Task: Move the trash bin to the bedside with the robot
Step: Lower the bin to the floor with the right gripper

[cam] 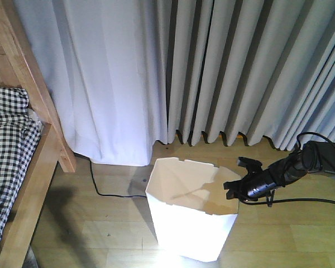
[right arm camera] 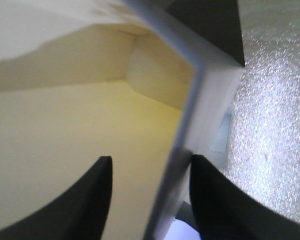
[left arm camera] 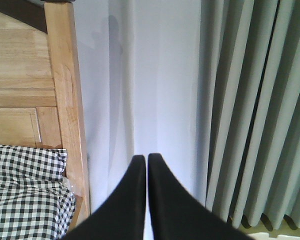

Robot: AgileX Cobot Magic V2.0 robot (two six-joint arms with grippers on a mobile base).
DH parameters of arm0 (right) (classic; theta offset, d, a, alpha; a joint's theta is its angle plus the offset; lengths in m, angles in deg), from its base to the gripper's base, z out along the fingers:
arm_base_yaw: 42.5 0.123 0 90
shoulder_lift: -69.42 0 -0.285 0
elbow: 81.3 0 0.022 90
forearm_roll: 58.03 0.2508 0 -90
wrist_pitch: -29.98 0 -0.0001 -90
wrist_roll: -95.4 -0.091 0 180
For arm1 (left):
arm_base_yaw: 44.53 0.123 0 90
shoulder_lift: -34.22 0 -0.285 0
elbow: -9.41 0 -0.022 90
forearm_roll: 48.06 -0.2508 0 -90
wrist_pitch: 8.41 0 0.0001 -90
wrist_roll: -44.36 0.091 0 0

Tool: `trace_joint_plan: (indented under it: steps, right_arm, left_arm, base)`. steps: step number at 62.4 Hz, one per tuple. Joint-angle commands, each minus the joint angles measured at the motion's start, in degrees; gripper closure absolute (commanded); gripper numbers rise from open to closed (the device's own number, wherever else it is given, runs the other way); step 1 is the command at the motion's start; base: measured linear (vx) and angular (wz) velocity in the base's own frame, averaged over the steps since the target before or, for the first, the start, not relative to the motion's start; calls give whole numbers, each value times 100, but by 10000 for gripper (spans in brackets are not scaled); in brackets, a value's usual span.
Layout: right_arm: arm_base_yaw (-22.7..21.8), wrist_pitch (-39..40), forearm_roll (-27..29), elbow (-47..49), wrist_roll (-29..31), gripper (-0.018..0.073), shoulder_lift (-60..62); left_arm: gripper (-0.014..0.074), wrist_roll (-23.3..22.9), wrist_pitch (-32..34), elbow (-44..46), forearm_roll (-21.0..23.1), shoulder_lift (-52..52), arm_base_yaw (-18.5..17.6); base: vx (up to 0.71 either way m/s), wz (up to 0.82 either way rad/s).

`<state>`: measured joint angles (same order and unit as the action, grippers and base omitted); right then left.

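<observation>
The white trash bin [cam: 187, 226] stands on the wooden floor, right of the bed. My right gripper [cam: 238, 180] is at the bin's right rim. In the right wrist view it [right arm camera: 150, 159] is open and straddles the thin bin wall [right arm camera: 190, 105]: one finger is inside over the cream interior, the other outside against the wall. My left gripper [left arm camera: 142, 156] is shut and empty, held in the air facing the curtain, and is out of the front view. The bed's wooden frame [cam: 47, 125] and checked bedding [cam: 8, 139] are at the left and also show in the left wrist view [left arm camera: 65, 100].
Grey and white curtains [cam: 223, 67] hang along the back. A black power cord [cam: 100, 191] runs over the floor from the curtain towards the bin. Wooden floor [cam: 95, 234] lies open between bed and bin. My right arm's cables [cam: 318, 202] trail at the right.
</observation>
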<state>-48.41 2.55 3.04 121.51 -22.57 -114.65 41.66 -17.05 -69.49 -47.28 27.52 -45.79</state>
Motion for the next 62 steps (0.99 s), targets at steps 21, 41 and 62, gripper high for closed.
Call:
trace_joint_plan:
  steps: [21, 41, 62]
  right_arm:
    - [-18, -103, -599, 75, -367, 121, 482]
    - [-18, 12, -590, 60, -367, 121, 830]
    - [-18, 62, -826, -550, -874, 122, 1119]
  left_arm:
    - [602, -52, 445, -158, 18, 57, -34]
    - [602, -52, 445, -158, 18, 57, -34]
    - [602, -52, 445, -158, 18, 57, -34]
  base:
    - [0, 0]
    - [0, 0]
    - [0, 0]
